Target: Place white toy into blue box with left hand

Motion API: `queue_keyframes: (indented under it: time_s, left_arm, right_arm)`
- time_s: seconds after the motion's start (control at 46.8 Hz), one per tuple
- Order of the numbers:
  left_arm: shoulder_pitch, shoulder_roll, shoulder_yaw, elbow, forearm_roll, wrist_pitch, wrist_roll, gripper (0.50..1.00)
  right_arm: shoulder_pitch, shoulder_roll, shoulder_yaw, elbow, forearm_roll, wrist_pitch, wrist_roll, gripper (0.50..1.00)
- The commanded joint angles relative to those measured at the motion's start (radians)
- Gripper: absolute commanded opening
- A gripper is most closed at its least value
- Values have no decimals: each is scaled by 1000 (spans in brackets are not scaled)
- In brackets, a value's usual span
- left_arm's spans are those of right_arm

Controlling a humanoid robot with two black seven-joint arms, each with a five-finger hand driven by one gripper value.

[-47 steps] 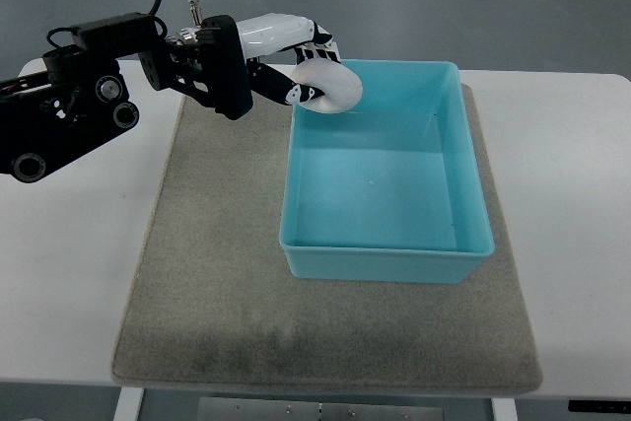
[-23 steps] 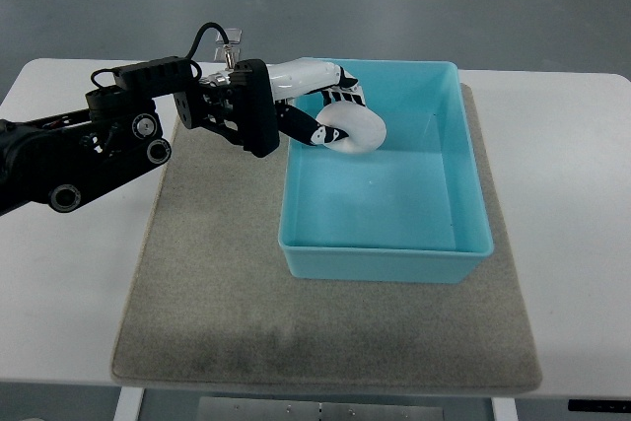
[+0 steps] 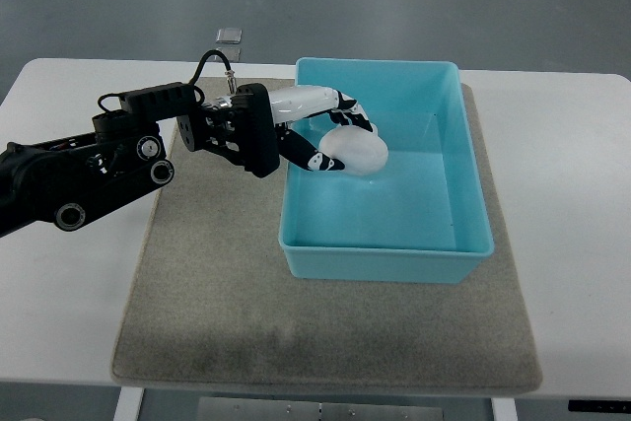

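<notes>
The white toy (image 3: 357, 153) is a smooth rounded lump held inside the blue box (image 3: 465, 184), over its left rear part. My left hand (image 3: 335, 135) reaches over the box's left wall from the picture's left, its white and black fingers (image 3: 347, 107) curled over the toy's top and side. Whether the toy touches the box floor cannot be told. The black forearm (image 3: 128, 150) stretches across the left of the mat. The right arm does not show.
The blue box stands on a grey felt mat (image 3: 217, 283) that covers the middle of a white table (image 3: 59, 273). Bare mat lies in front of and left of the box. A small clear object (image 3: 230, 34) lies on the floor beyond the table.
The left hand has carried the white toy from above the box's rear left corner rightward and down into the box. Its hold on the toy is unchanged.
</notes>
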State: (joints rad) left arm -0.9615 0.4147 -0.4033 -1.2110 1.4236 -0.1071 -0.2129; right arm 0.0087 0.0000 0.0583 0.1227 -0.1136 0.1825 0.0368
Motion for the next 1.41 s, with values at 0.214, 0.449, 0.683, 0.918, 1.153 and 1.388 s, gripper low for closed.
queue_keyframes:
  time_s: [0.214, 0.449, 0.683, 0.918, 1.153, 1.388]
  left_arm:
    - [6, -10, 0, -2, 0, 61, 0, 934]
    - [6, -8, -11, 4, -37, 89, 0, 962]
    - [-14, -2, -23, 25, -254, 188, 0, 992]
    - [-8, 1, -109, 37, -488, 216, 1, 992]
    - [-11, 1, -134, 108, -834, 219, 1, 992]
    - [-14, -7, -161, 197, -1152, 219, 3, 992]
  right_arm:
    - [1, 0, 0, 0, 0, 0, 0, 936]
    - [-1, 0, 0, 0, 0, 0, 0, 936]
    - [1, 0, 0, 0, 0, 0, 0, 936]
    - [1, 0, 0, 0, 0, 0, 0, 936]
    - [1, 0, 0, 0, 0, 0, 0, 936]
    - [1, 0, 0, 0, 0, 0, 0, 936]
